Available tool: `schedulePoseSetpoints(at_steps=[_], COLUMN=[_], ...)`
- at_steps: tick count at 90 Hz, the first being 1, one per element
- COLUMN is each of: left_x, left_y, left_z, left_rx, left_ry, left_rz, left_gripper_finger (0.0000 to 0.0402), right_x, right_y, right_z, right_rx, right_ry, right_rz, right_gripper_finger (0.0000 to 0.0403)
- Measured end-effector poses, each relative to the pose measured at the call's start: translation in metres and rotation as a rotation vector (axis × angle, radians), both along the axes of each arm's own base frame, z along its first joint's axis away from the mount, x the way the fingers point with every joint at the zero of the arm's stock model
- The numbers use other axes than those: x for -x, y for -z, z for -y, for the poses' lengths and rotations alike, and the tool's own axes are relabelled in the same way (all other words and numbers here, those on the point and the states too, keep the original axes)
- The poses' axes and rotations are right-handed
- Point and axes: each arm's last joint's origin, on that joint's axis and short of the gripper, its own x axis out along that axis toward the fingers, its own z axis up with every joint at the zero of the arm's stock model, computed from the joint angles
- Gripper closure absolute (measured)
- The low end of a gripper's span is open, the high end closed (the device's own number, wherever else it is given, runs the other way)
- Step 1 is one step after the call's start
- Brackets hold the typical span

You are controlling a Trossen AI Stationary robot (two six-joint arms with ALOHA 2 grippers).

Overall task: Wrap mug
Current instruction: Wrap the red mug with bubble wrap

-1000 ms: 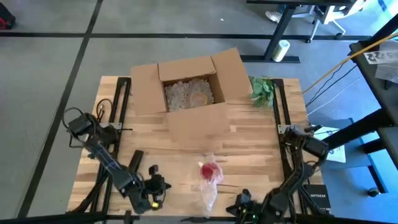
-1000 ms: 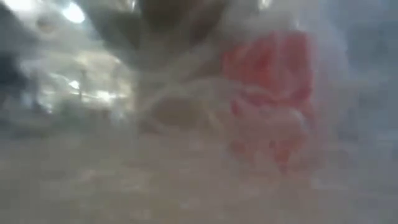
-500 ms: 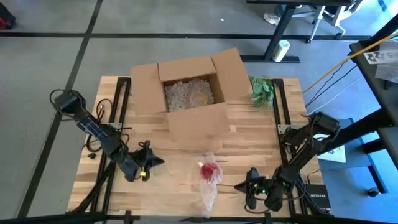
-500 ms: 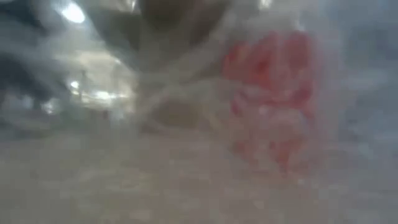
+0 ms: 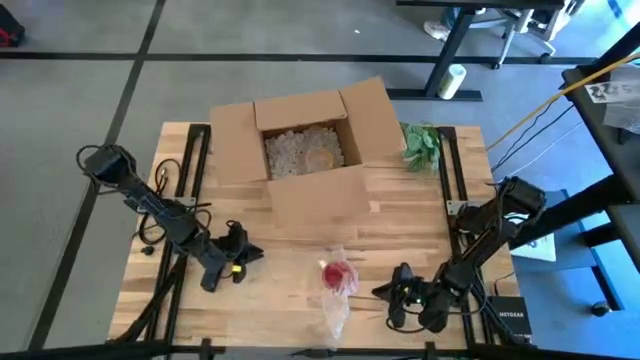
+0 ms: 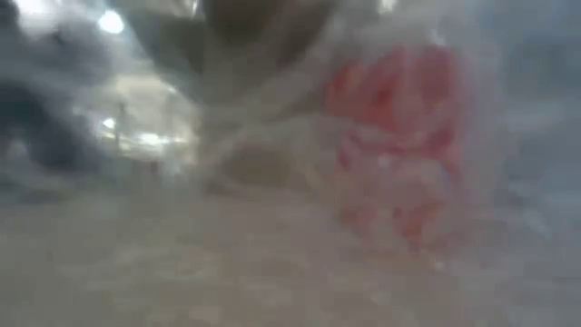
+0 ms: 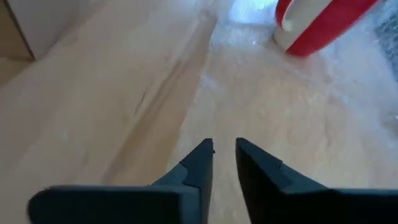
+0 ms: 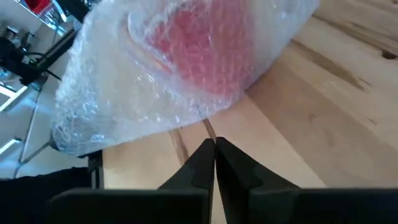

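From above, your mug (image 5: 338, 273) lies in bubble wrap (image 5: 335, 305) between both grippers, the wrap's length running toward the table's near edge. Left gripper (image 5: 243, 252) and right gripper (image 5: 385, 293) flank it, the right nearer.

Left wrist: fingers slightly parted, mug ahead.

Right wrist: fingers pressed together, empty, the wrapped mug just beyond the tips.

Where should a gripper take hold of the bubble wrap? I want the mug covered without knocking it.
Probably the loose end of the bubble wrap trailing toward the table's near edge: it lies flat and clear of the red mug. The right gripper, fingers together, sits beside it and could come in low from that side. The left gripper waits across the mug.
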Motion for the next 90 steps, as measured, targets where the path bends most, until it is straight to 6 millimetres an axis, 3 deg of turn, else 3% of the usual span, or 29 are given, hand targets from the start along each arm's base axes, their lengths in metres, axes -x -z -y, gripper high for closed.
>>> schedulePoseSetpoints(at_steps=[24, 50, 69, 90], left_x=[-0.003, -0.008, -0.004, 0.001], left_y=[0.003, -0.005, -0.013, -0.013], left_z=[-0.002, -0.001, -0.004, 0.001], left_rx=[0.052, -0.152, -0.241, -0.198], left_ry=[0.195, 0.285, 0.257, 0.232], left_rz=[-0.11, -0.208, -0.42, -0.427], left_gripper_finger=[0.0294, 0.0311, 0.0313, 0.0313], right_x=[-0.003, -0.005, -0.005, -0.005], right_y=[-0.005, -0.008, -0.009, -0.008], right_z=[-0.004, -0.006, -0.006, -0.006], right_rx=[-0.054, -0.092, -0.096, -0.095], right_ry=[0.013, 0.017, 0.017, 0.017], right_rz=[0.055, 0.084, 0.087, 0.087], right_gripper_finger=[0.0403, 0.0403, 0.0403, 0.0403])
